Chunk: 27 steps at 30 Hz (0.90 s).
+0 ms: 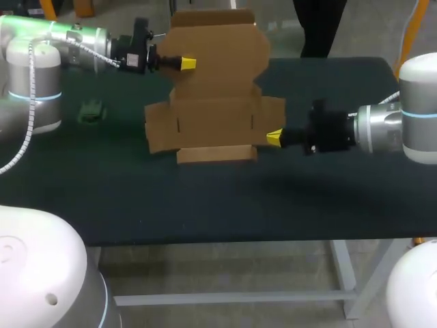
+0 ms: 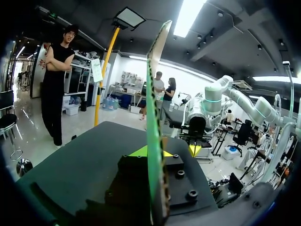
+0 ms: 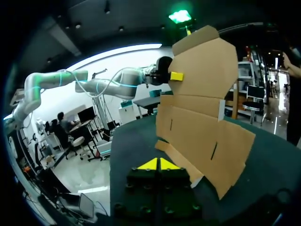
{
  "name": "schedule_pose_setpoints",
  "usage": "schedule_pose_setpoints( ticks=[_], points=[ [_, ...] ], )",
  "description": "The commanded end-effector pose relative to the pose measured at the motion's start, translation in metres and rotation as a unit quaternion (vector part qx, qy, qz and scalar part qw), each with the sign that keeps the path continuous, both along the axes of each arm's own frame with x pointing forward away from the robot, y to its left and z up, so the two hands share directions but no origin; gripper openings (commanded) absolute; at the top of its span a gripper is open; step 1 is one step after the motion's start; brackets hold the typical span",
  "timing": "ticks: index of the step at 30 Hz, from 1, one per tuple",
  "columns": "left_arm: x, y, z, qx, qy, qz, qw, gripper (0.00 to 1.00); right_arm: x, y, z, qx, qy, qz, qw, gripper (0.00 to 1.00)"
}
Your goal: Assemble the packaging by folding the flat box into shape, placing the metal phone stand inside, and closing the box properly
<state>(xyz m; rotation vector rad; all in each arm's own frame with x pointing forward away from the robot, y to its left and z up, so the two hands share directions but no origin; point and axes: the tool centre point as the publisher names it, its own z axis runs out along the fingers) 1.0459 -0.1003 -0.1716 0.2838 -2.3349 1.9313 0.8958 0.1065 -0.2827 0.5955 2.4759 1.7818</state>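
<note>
Cardboard blank [image 1: 215, 102] held upright at centre of the head view, not yet folded: shaping, loading & closing judged all pending. Left gripper [image 2: 162, 151] is clamped on its upper-left edge (sheet shown edge-on betw. the fingers in left wrist view only). Right gripper [image 3: 160, 164] tips are pressed together, empty, beside the lower flap. Green item [image 1: 91, 111], poss. the stand, is shown at frame left, head view only.

Dark table [image 1: 205, 205], pale metal frame [image 1: 345, 273] beneath.
</note>
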Motion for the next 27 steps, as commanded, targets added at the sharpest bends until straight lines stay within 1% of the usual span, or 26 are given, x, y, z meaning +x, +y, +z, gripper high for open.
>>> schedule_pose_setpoints(
  ticks=[1,6,8,10,12,24,26,27],
  points=[
    [-0.005,0.002,-0.003,0.0,-0.009,0.002,1.0,0.0,0.006,0.006,-0.003,0.002,0.0,0.004,1.0,0.0],
    [-0.008,0.0,-0.006,0.007,-0.028,-0.005,1.0,0.0,0.006,0.018,-0.006,-0.001,-0.011,-0.005,1.0,0.0],
    [-0.009,0.0,-0.008,0.009,-0.034,-0.006,0.999,0.0,0.006,0.021,-0.008,0.005,-0.013,-0.009,1.0,0.0],
    [-0.009,0.0,-0.01,0.02,-0.039,-0.005,0.999,0.0,0.006,0.024,-0.01,0.01,-0.01,-0.023,1.0,0.0],
    [-0.009,0.0,-0.012,0.028,-0.038,-0.013,0.999,0.0,0.006,0.024,-0.01,0.01,-0.01,-0.023,1.0,0.0],
    [-0.009,0.0,-0.012,0.028,-0.038,-0.013,0.999,0.0,0.006,0.024,-0.01,0.01,-0.01,-0.023,1.0,0.0],
    [-0.009,0.0,-0.012,0.028,-0.038,-0.013,0.999,0.0,0.01,0.031,-0.014,0.014,-0.01,-0.021,1.0,0.0],
    [-0.009,0.0,-0.012,0.028,-0.038,-0.013,0.999,0.0,0.012,0.037,-0.018,0.008,-0.012,-0.029,0.999,0.0]
  ],
)
